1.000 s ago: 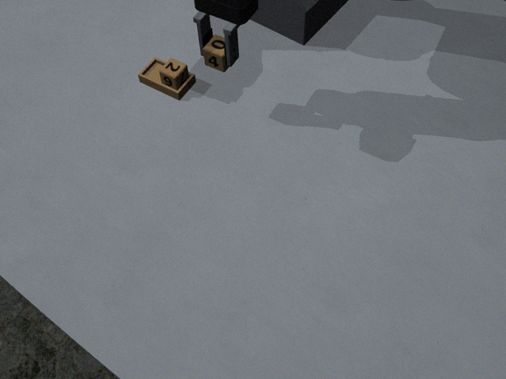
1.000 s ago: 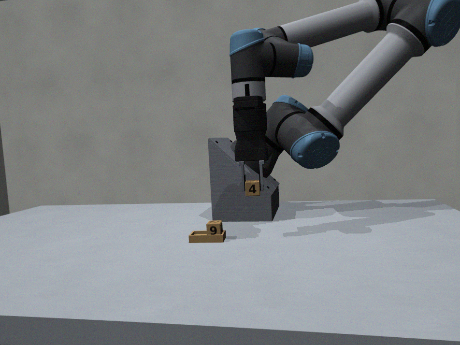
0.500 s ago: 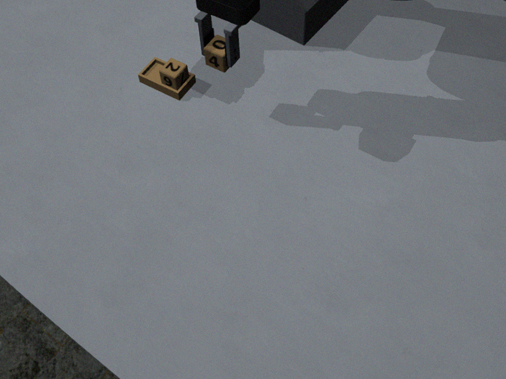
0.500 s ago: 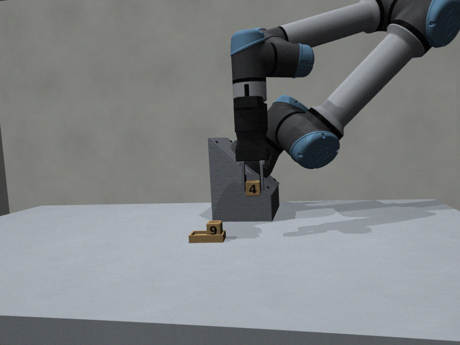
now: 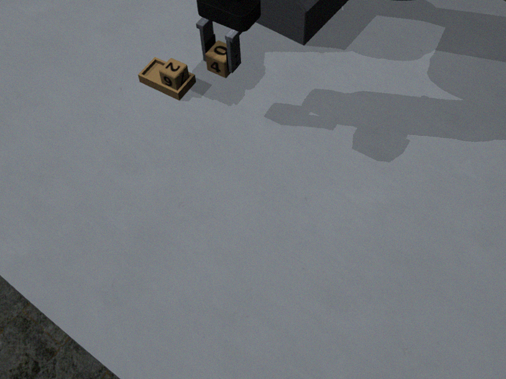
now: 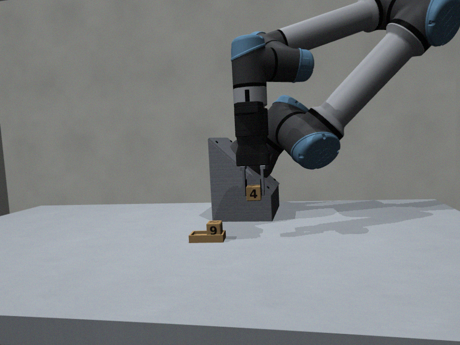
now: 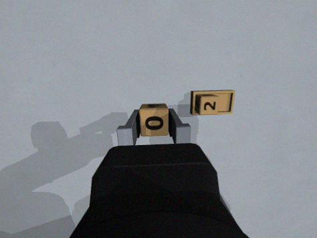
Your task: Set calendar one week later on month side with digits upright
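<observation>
My gripper is shut on a wooden cube and holds it level in the air, behind and to the right of the tray in the exterior view. This cube shows 0 on top and an upright 4 towards the exterior camera. The wooden tray lies flat on the table. A second cube stands in its right half in the exterior view, with an upright 9 in front and 2 on top. Faces turned away are hidden.
The tray's left half in the exterior view holds no cube. The grey robot base block stands behind the held cube. Arm shadows fall across the table to the right.
</observation>
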You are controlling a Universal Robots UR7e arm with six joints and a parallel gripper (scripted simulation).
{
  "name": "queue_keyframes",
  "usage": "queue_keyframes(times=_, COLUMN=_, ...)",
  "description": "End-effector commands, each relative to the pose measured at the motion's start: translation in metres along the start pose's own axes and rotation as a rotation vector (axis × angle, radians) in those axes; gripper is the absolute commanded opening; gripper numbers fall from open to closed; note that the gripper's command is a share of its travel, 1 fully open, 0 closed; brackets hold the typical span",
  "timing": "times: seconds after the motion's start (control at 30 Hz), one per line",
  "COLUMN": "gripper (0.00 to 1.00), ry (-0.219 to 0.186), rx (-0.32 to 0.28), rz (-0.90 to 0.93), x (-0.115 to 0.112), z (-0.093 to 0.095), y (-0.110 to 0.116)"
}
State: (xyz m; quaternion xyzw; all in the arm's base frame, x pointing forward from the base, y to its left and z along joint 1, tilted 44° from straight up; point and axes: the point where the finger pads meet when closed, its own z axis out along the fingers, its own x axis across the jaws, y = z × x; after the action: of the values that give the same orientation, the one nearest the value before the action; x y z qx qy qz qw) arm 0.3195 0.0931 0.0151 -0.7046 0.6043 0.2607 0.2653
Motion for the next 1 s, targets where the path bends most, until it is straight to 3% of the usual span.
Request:
queue_keyframes(times=0.0, gripper=0.6, ry=-0.002, rx=-0.001, rz=0.001, x=-0.001, z=0.02, y=0.001)
queue_keyframes(times=0.3, gripper=0.6, ry=-0.002, rx=-0.001, rz=0.001, x=-0.001, z=0.058, y=0.0)
queue_keyframes(times=0.57, gripper=0.6, ry=-0.002, rx=-0.001, rz=0.001, x=-0.001, z=0.077, y=0.0)
queue_keyframes(times=0.97, gripper=0.6, ry=-0.002, rx=-0.001, rz=0.001, x=-0.001, z=0.087, y=0.0)
